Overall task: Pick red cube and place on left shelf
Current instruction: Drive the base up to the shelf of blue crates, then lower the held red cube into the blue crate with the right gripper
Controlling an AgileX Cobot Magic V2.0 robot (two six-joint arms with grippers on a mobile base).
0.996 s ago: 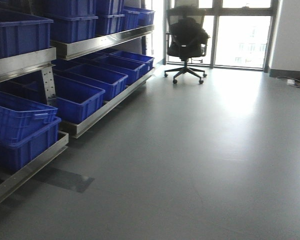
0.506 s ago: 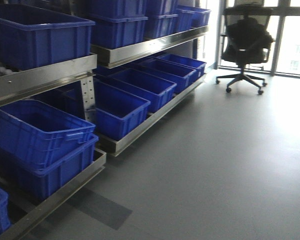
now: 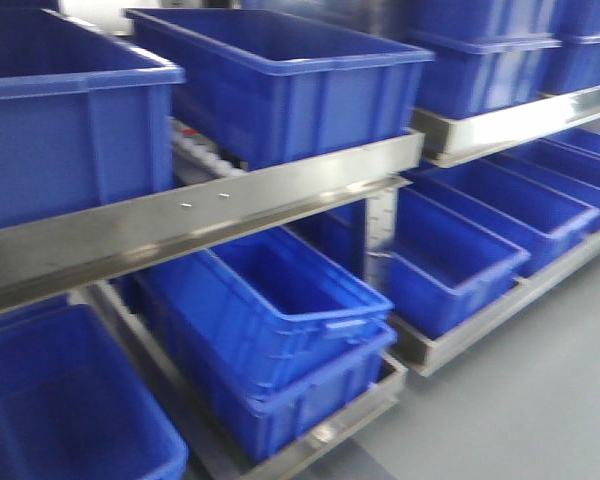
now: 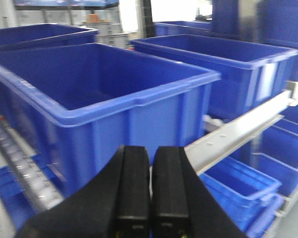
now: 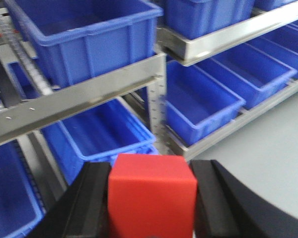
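Note:
The red cube [image 5: 151, 198] shows only in the right wrist view, clamped between the black fingers of my right gripper [image 5: 151, 171], which is shut on it. Behind the cube stands the left shelf [image 5: 79, 99], a steel rack level with a flat front rail. That rail of the left shelf [image 3: 205, 205] carries two small rivets in the front view. Large blue crates [image 3: 280, 80] sit on it. My left gripper [image 4: 150, 151] is shut with nothing between its fingers, in front of a blue crate [image 4: 104, 94] and the shelf rail [image 4: 233, 136].
Roller tracks [image 3: 205, 155] run under the crates. A perforated steel post [image 3: 380, 235] holds the rack. Lower levels hold more stacked blue crates [image 3: 270, 320]. Grey floor [image 3: 550, 400] lies at the lower right, and shows as floor [image 5: 258, 144] in the right wrist view.
The front view has swung left and closer to the rack. The office chair, windows and most of the floor have left the view; crates and shelf rail now fill it.

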